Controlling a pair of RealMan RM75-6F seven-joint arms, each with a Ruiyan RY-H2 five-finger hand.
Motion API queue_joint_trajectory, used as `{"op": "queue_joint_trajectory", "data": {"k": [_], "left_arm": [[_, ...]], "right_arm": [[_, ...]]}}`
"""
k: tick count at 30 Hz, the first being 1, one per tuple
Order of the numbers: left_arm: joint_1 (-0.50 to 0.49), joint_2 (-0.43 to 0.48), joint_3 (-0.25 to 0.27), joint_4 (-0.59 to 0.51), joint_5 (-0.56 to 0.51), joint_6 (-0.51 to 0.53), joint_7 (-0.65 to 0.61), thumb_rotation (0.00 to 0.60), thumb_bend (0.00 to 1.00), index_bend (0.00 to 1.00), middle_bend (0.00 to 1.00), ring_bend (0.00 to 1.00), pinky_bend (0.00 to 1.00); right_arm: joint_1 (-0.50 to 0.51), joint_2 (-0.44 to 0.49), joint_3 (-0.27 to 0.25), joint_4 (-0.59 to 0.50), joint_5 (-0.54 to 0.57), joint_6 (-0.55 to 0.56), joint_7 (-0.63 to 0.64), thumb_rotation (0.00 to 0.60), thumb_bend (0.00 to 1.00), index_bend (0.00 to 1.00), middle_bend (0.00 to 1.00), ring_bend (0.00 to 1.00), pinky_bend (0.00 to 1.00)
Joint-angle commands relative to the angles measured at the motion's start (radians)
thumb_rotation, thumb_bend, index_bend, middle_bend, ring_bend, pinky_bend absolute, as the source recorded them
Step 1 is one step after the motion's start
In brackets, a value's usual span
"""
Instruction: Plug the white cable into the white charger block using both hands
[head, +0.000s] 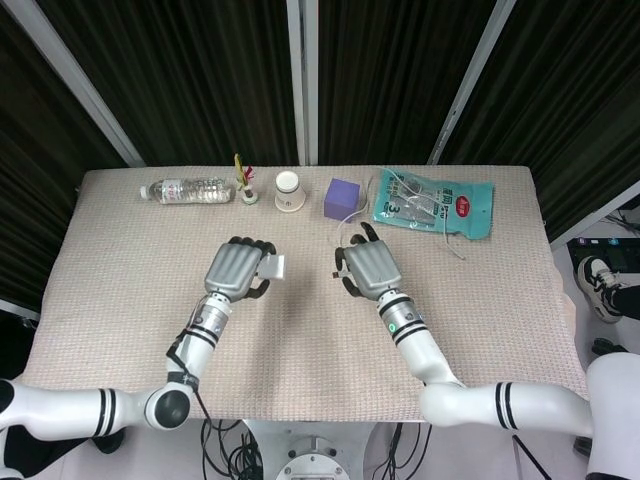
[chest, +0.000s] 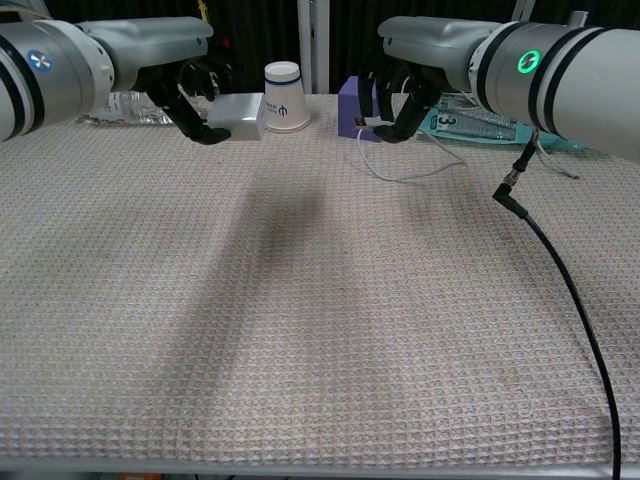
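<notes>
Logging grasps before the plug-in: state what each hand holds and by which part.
The left hand grips the white charger block by its rear end. The right hand pinches the white cable at its plug end.

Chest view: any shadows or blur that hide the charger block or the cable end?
Chest view: soft shadows fall on the cloth under both arms; the charger block in the left hand reads sharp, the cable end at the right hand small and dark. Head view: even light, no glare.
</notes>
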Motion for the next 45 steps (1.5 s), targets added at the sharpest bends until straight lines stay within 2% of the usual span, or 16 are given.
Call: {"op": "queue_joint_trajectory", "data": {"k": [1, 12, 20, 45], "left_arm": [[-0.029, -0.010, -0.008, -0.035, -0.032, 0.046, 0.044, 0.600, 0.35, 0.48, 0.45, 0.26, 0.26], [-0.080, -0.054, 0.006, -0.053, -0.049, 0.143, 0.135, 0.600, 0.35, 0.48, 0.45, 0.26, 0.26], [-0.106, -0.083, 0.003, -0.049, -0.068, 0.174, 0.167, 0.600, 0.35, 0.48, 0.45, 0.26, 0.26], [-0.149, -0.109, -0.015, -0.036, -0.145, 0.192, 0.192, 0.600, 0.34, 0.48, 0.45, 0.27, 0.27]], "right_arm": [[0.023, -0.032, 0.020, 0.005, 0.034, 0.027, -0.013, 0.600, 0.32, 0.58, 0.54, 0.23, 0.05], [0.063, -0.086, 0.059, 0.032, 0.106, 0.069, 0.011, 0.600, 0.32, 0.59, 0.54, 0.24, 0.05], [0.086, -0.108, 0.063, 0.055, 0.121, 0.082, 0.012, 0.600, 0.33, 0.59, 0.54, 0.24, 0.05], [0.115, -0.174, 0.069, 0.107, 0.107, 0.107, 0.036, 0.600, 0.33, 0.59, 0.54, 0.24, 0.05]]}}
